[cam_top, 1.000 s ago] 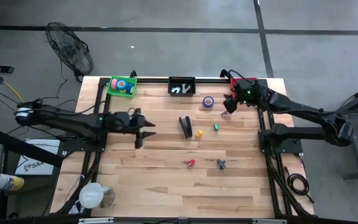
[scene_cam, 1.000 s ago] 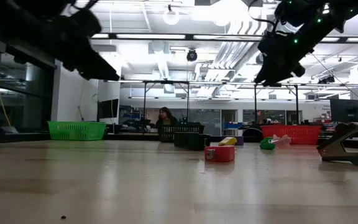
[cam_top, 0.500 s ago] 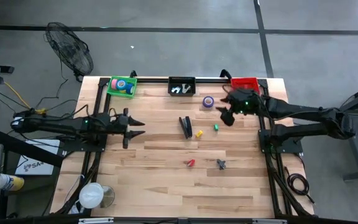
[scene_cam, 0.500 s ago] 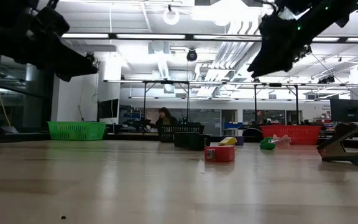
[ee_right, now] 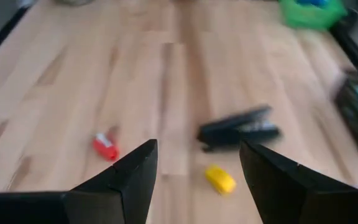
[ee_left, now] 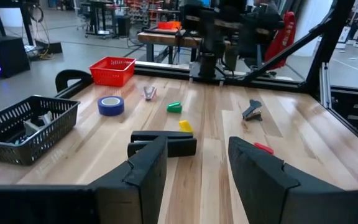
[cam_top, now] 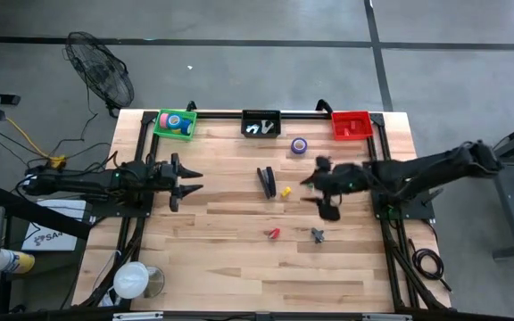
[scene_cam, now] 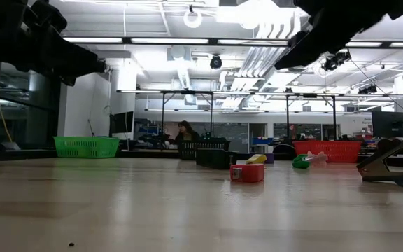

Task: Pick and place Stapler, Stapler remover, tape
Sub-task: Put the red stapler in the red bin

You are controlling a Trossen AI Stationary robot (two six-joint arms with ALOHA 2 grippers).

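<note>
left gripper (cam_top: 188,181): over the table's 9 o'clock side, fingers apart, nothing between them, pointing toward 3 o'clock.
right gripper (cam_top: 318,192): over the table right of centre, fingers spread apart, empty, pointing toward 9 o'clock.
table (cam_top: 239,267): light wood planks with a dark frame.
black stapler (cam_top: 266,181): lies near the table's centre, between the two grippers, well apart from both; in the left wrist view (ee_left: 163,143) it sits just past the fingers.
yellow piece (cam_top: 286,191): just beside the stapler, at its 3 o'clock.
green piece (cam_top: 310,183): at 3 o'clock of the yellow one, close to the right gripper.
purple tape roll (cam_top: 299,144): lies flat on the table toward 12 o'clock, between the black basket and the red basket.
green basket (cam_top: 175,124): at the table's 11 o'clock corner, holding several coloured tape rolls.
black basket (cam_top: 261,123): at 12 o'clock, with pale metal things inside; too small to tell what.
red basket (cam_top: 351,124): at the 1 o'clock corner.
red piece (cam_top: 274,234): on the table toward 6 o'clock of the stapler.
dark staple remover (cam_top: 318,235): at 3 o'clock of the red piece, at 6 o'clock of the right gripper, not touched.
</note>
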